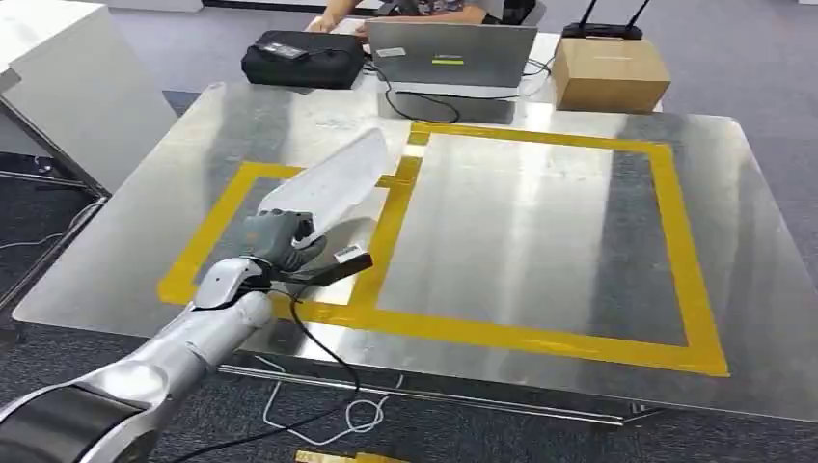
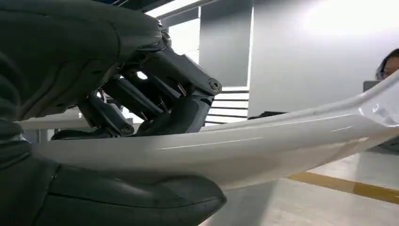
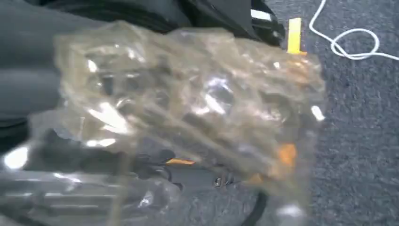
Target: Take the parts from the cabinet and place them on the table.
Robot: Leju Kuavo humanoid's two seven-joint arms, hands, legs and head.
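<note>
Left arm reaches in from the lower left over the near-left part of the steel table (image 1: 540, 241), left hand (image 1: 280, 241) above the smaller yellow-taped rectangle (image 1: 207, 253). Its fingers (image 2: 179, 110) press down on top of a long white glossy panel part (image 1: 328, 178), thumb (image 2: 141, 197) underneath, so the part is clamped between them. Part's long axis runs from the hand away toward the middle of the table's far edge, free end raised over the tape line between the two rectangles, slightly bowed in the left wrist view. Small white label on the dark piece by the wrist (image 1: 349, 254), text too small to read; laptop (image 1: 451, 56) at the far edge has a lid marking, also unreadable. Right hand (image 3: 28, 75) hangs over grey carpet with a crumpled clear plastic bag (image 3: 188, 103) in front of it; it looks held, but blur hides the fingers, so grip can't be confirmed
</note>
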